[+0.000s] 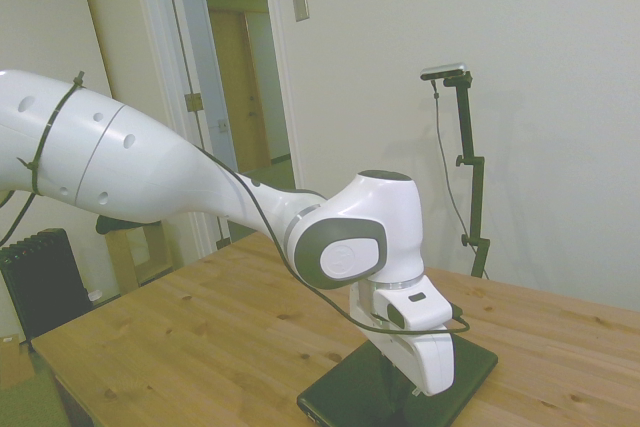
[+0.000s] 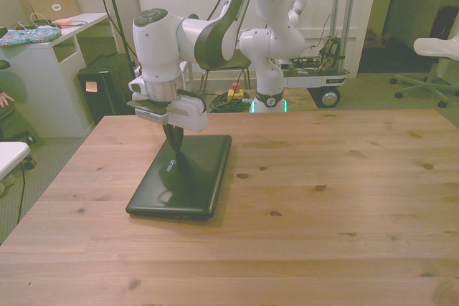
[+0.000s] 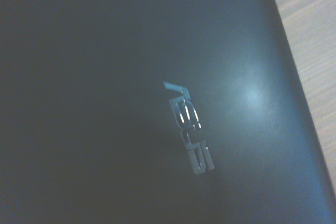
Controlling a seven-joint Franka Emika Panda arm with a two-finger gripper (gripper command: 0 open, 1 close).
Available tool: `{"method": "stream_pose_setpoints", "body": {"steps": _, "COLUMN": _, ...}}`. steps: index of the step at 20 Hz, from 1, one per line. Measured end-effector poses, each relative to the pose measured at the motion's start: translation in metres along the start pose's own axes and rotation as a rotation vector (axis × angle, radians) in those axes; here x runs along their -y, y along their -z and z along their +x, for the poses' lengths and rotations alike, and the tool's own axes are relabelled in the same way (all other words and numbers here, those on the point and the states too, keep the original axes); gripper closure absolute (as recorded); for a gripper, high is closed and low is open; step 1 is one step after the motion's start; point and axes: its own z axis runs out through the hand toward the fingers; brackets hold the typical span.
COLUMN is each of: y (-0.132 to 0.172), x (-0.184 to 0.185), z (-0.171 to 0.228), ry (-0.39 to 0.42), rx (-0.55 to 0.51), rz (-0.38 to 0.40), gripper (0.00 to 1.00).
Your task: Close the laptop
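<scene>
The laptop point(image 2: 184, 179) lies on the wooden table point(image 2: 330, 198) toward the front view's left, its black lid folded flat down over the base. My gripper point(image 2: 174, 142) stands upright over the lid's rear half, its dark fingertips drawn together to a point that rests on or just above the lid. In the side view the fingers show below the white hand, and the laptop point(image 1: 350, 399) shows beneath it at the table's near edge. Close up, the wrist view is filled by the laptop's lid point(image 3: 105, 103) with its silver logo point(image 3: 187, 128).
Bare wood stretches across the table to the front view's right of the laptop. Beyond the table stand a white desk point(image 2: 50, 48), a wheeled cart point(image 2: 315, 69) and an office chair point(image 2: 439, 48). A dark radiator point(image 1: 42, 282) sits beside the table in the side view.
</scene>
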Motion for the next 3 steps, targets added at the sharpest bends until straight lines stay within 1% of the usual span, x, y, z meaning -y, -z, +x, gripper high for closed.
{"method": "stream_pose_setpoints", "body": {"steps": 2, "y": 0.032, "x": 0.002, "z": -0.010, "ry": 0.017, "rx": -0.026, "rz": 0.047, "gripper": 1.00}}
{"method": "stream_pose_setpoints", "body": {"steps": 3, "y": 0.052, "x": 0.002, "z": -0.021, "ry": 0.035, "rx": -0.036, "rz": 0.076, "gripper": 0.00}}
